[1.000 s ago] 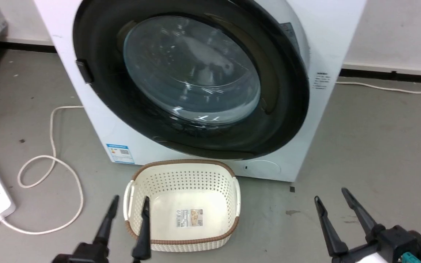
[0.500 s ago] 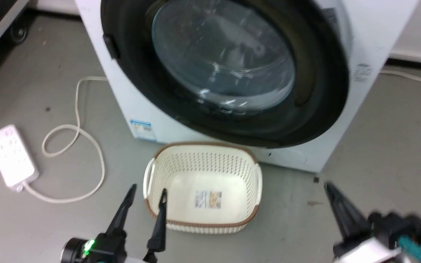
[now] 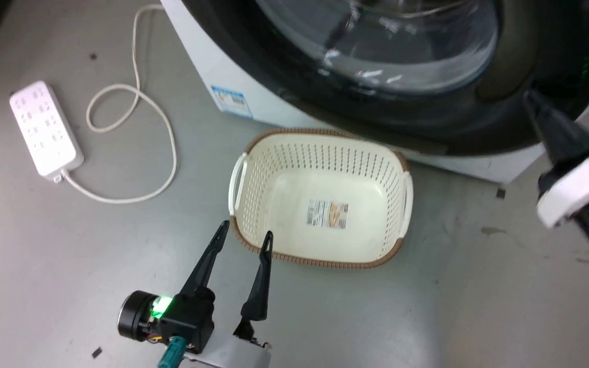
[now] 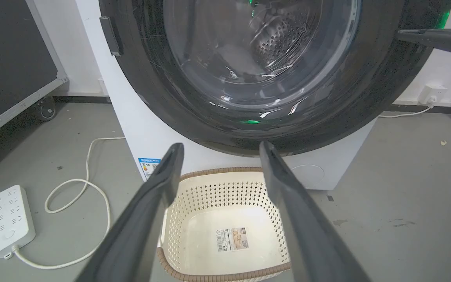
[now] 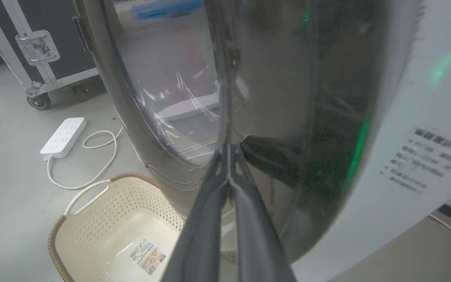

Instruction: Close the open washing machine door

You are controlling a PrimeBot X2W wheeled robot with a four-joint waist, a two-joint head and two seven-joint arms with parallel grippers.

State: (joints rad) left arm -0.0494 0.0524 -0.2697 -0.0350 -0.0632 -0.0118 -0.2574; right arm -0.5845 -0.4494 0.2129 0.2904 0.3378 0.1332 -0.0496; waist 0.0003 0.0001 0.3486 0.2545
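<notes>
Left jaws apart by laundry basket (image 3: 325, 158), right jaws together at washing machine door (image 3: 376, 115), power strip (image 3: 44, 128) on floor.

No wording could be made out anywhere; a small blue-and-white sticker (image 3: 230, 100) stood on the white washer front (image 3: 215, 66), upper middle of the head frame, just below the washing machine door (image 3: 386, 61), its print too small to read; a barcode label (image 3: 327, 213) lay on the bottom of the cream basket (image 3: 241, 184), equally unreadable; at the right of the right wrist frame, several lines of dark print (image 5: 421, 160) on the washer's white panel were blurred.
</notes>
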